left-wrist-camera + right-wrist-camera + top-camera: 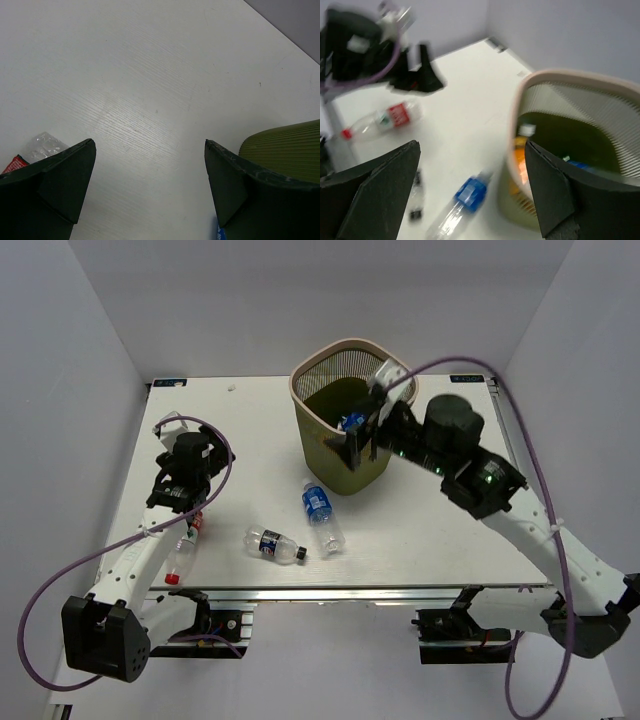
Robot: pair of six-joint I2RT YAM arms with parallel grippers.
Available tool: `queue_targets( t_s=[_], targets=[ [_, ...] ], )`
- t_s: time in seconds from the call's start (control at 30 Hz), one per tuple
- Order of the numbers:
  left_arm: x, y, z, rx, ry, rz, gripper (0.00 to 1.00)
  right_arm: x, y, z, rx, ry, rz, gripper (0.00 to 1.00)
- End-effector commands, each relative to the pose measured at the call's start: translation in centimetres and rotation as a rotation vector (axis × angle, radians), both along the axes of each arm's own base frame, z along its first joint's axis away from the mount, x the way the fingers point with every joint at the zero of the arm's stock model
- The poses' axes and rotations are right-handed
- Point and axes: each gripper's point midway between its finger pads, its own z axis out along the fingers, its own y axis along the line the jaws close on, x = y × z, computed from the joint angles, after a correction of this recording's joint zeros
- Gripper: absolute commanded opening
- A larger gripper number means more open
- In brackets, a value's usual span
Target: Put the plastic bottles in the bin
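The right gripper is hanging over the near-right part of the bin, its 2 fingers spread wide with nothing between them, so it is holding no bottle. Inside the bin, a blue-labelled bottle is lying close below those fingers, and the right wrist view is also showing something orange deeper in, though it is too blurred to name. Judging from empty jaws poised over the opening, the step in hand looks like the end of 1 drop, with the next pick-up about to be chosen. The left gripper is hovering well to the left of the bin, also wide open and empty, with bare table under its gap. 3 bottles are waiting outside the bin: a clear one with a blue label lying just in front of the bin, a dark-labelled one lying further in front and to the left, and a red-labelled bottle far to the left, partly under the left arm. The next move probably calls for the right arm lifting clear of the rim and lowering onto the bottle nearest the bin, across its body, while the left gripper would have to draw back to reach the red-labelled one.
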Motion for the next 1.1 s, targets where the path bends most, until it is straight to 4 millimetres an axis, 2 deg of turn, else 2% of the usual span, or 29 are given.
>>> queue_targets(
  t_s=[0.0, 0.07, 0.1, 0.2, 0.23, 0.27, 0.3, 0.33, 0.37, 0.4, 0.43, 0.53, 0.7, 0.73, 0.93, 1.07],
  targets=[
    [0.2, -0.2, 1.1, -0.027, -0.019, -0.003, 0.98, -2.4, 1.7, -6.5, -0.115, 0.078, 0.014, 0.89],
    [0.0, 0.0, 0.9, -0.029, 0.0, 0.014, 0.98, -3.2, 2.4, -9.0, -0.107, 0.138, -0.007, 0.89],
    [0.1, 0.1, 1.3, -0.032, -0.006, 0.029, 0.98, -4.2, 2.9, -12.1, -0.153, 0.17, -0.009, 0.89],
    [0.1, 0.3, 1.3, -0.033, 0.002, 0.044, 0.98, -6.2, 4.1, -15.2, -0.155, 0.214, -0.029, 0.89],
    [0.1, 0.3, 1.4, -0.032, 0.001, 0.042, 0.98, -6.4, 3.9, -17.5, -0.182, 0.223, -0.063, 0.89],
    [0.1, 0.3, 1.5, -0.033, 0.002, 0.039, 0.98, -7.3, 4.4, -18.5, -0.185, 0.205, -0.072, 0.89],
    [0.1, 0.2, 1.6, -0.036, 0.0, 0.036, 0.98, -6.4, 4.3, -18.5, -0.151, 0.172, -0.149, 0.89],
    [0.0, 0.0, 1.6, -0.041, 0.002, 0.025, 0.98, -6.2, 3.8, -20.4, -0.183, 0.175, -0.19, 0.89],
    [0.0, -0.1, 1.7, -0.047, -0.004, 0.019, 0.98, -5.9, 4.0, -21.2, -0.181, 0.185, -0.238, 0.89],
    [0.0, -0.3, 1.6, -0.054, -0.005, 0.013, 0.98, -4.5, 2.6, -21.9, -0.186, 0.187, -0.366, 0.89],
    [-0.1, -0.5, 1.5, -0.061, -0.004, 0.004, 0.98, -4.2, 2.6, -23.5, -0.204, 0.208, -0.4, 0.89],
    [-0.3, -0.6, 1.5, -0.063, -0.008, -0.002, 0.98, -4.6, 3.9, -26.7, -0.229, 0.267, -0.381, 0.89],
    [-0.6, -0.4, 1.2, -0.068, 0.001, 0.013, 0.98, -4.3, 5.3, -29.9, -0.238, 0.345, -0.404, 0.89],
    [-0.7, -0.3, 1.1, -0.067, 0.004, 0.016, 0.98, -4.2, 5.4, -31.1, -0.258, 0.367, -0.411, 0.89],
    [-1.1, 0.2, 1.1, -0.062, 0.0, 0.043, 0.98, -3.7, 4.3, -35.8, -0.292, 0.489, -0.475, 0.89],
    [-1.1, 0.2, 0.8, -0.064, 0.005, 0.041, 0.98, -4.1, 4.2, -38.0, -0.315, 0.547, -0.456, 0.87]
  ],
)
